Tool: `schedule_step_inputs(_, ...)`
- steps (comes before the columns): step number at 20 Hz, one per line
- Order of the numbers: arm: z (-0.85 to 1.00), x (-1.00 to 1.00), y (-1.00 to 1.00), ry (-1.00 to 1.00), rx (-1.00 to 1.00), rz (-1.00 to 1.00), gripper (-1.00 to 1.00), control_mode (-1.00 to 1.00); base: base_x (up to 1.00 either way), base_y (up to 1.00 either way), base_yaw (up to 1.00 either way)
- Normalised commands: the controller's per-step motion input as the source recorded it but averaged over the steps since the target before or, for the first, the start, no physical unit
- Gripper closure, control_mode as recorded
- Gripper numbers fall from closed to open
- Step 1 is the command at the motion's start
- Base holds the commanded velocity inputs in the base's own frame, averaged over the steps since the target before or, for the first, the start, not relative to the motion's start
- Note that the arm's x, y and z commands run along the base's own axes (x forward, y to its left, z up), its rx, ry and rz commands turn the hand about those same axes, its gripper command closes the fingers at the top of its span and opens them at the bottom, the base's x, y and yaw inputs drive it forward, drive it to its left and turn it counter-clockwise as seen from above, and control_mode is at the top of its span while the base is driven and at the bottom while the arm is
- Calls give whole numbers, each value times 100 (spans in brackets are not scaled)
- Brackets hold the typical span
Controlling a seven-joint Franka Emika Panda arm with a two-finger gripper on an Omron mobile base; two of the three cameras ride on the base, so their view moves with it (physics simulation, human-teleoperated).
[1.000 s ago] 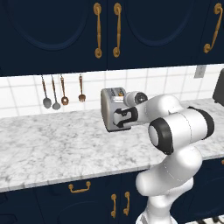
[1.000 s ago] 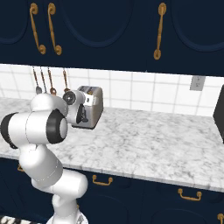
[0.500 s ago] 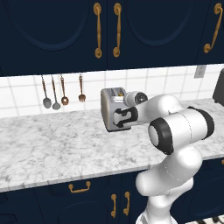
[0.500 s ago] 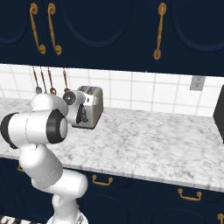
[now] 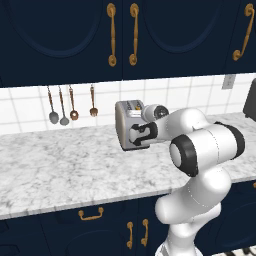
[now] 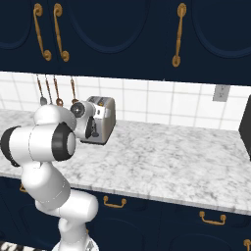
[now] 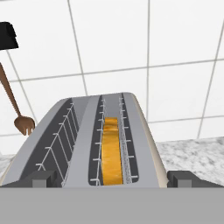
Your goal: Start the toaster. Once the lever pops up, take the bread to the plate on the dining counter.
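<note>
Hovering open end effector (image 7: 112, 178) at toaster (image 7: 87, 144) front edge, bread (image 7: 111, 153) in right slot

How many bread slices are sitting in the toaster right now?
1. A single bread slice stands in the right-hand slot of the toaster as the hand view shows it; the left-hand slot shows bare wire guides. Its lowest part is out of sight.

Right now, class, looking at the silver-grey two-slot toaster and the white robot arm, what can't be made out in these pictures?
- Lever position: in both base views the arm's hand covers the front face of the silver-grey two-slot toaster.
- Golden-brown bread slice: hand view gives just its top edge; the slot walls hide the rest.
- Gripper: its fingertips are cut off at the hand view's bottom.
- Hanging wooden fork: its handle top is cut off at the hand view's left edge.
</note>
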Motion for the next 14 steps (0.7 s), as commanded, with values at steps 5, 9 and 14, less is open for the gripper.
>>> schedule_step_inputs(5, 0, 0, 0, 0, 0, 0, -100, -100, 0, 0, 0)
schedule_step_inputs(9, 0, 0, 0, 0, 0, 0, -100, -100, 0, 0, 0)
schedule_step_inputs(14, 0, 0, 0, 0, 0, 0, -100, -100, 0, 0, 0)
